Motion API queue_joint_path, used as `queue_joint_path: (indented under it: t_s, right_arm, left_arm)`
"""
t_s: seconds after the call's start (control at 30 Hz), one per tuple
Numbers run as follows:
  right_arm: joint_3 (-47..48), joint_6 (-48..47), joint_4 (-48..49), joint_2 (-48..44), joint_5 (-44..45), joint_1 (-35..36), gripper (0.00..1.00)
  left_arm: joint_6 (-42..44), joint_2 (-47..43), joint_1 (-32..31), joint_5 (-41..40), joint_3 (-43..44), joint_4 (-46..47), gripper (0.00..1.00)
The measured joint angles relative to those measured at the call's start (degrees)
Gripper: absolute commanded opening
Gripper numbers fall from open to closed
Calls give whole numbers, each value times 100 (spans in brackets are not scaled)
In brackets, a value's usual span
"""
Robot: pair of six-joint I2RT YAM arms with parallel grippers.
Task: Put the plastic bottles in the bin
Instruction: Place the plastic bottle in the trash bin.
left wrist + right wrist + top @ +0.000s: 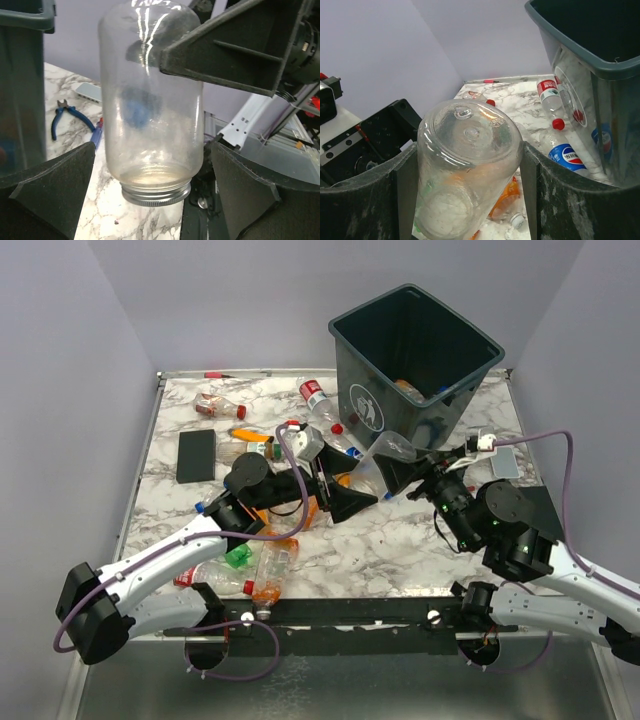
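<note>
At the far right corner of the marble table (400,540) stands the dark bin (410,340), a white recycling-figure logo (367,406) on its near side. Just in front of it the right gripper (467,190), half open, clamps a clear bottle (150,100) with a silver neck ring and no label. The left gripper (152,170) gapes wide around the neck, touching nothing. Beside the bin lie a blue-labelled bottle (567,155) with a round red-white-blue emblem and a red-labelled bottle (549,92), its writing unreadable.
</note>
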Motion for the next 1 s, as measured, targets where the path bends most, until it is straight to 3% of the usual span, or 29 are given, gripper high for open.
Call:
queue_joint_path:
  t_s: [0.27, 0.4, 0.53, 0.6, 0.7, 0.77, 1.0]
  right_arm:
    - [-55, -153, 179, 74, -295, 0, 44]
    - [-66, -234, 269, 155, -431, 0, 44]
    - [-63, -308, 299, 210, -511, -4, 48]
    - [-63, -332, 297, 232, -520, -11, 54]
    - [-22, -339, 273, 267, -531, -13, 80]
    - [42, -280, 188, 302, -599, -24, 89]
    - [459, 426, -308, 599, -903, -39, 95]
  left_arm:
    - [-98, 125, 15, 562, 0, 247, 95]
    - [-103, 223, 15, 638, -9, 278, 77]
    - [-127, 313, 24, 678, -22, 275, 52]
    - [-133, 341, 24, 688, -22, 286, 45]
    - [-144, 348, 33, 686, -44, 332, 40]
    - [-136, 341, 33, 662, -76, 361, 37]
    - [26, 142, 11, 376, -468, 586, 28]
